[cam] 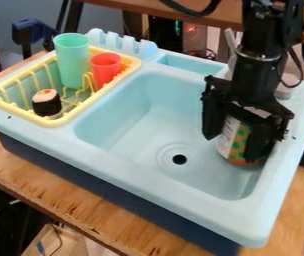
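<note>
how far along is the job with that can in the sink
Looks done: the gripper is down over the sink, right at the can.
In hand: the can, with the gripper around it; I can't tell how firmly, or whether it is being picked up or set down.
Left: the gripper and can are not yet apart, and the can is not clear of the sink.

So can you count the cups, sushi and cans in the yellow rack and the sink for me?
Cups: 2, a green cup and a red cup
Sushi: 1, sushi in the rack
Cans: 1, the can at the hand
Total: 4
</note>
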You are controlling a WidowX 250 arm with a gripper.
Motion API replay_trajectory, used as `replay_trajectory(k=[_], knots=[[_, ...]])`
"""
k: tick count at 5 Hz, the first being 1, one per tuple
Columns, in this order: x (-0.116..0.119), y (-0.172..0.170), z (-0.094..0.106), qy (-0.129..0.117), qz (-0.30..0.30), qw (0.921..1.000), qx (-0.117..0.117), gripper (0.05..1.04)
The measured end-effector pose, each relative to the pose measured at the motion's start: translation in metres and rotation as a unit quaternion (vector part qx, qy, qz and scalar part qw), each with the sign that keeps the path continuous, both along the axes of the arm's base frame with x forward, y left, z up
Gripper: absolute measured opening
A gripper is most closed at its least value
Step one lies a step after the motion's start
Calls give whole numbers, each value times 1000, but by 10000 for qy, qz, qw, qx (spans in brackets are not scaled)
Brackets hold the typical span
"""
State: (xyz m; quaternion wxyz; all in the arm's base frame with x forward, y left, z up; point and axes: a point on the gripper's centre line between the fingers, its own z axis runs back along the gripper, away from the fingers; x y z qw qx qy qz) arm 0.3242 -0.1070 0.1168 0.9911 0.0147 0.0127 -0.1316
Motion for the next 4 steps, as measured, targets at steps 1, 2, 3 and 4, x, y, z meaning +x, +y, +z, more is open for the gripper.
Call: replay_trajectory(k=[1, 2, 3, 4], knots=[[-2, -1, 9, -81, 124, 9999, 8, 1001], [-15, 1, 23, -152, 304, 9994, -54, 1001], [-31, 4, 34, -159, 435, 9988, -168, 1001], [-43, 6, 49, -242, 489, 9982, -250, 1001]])
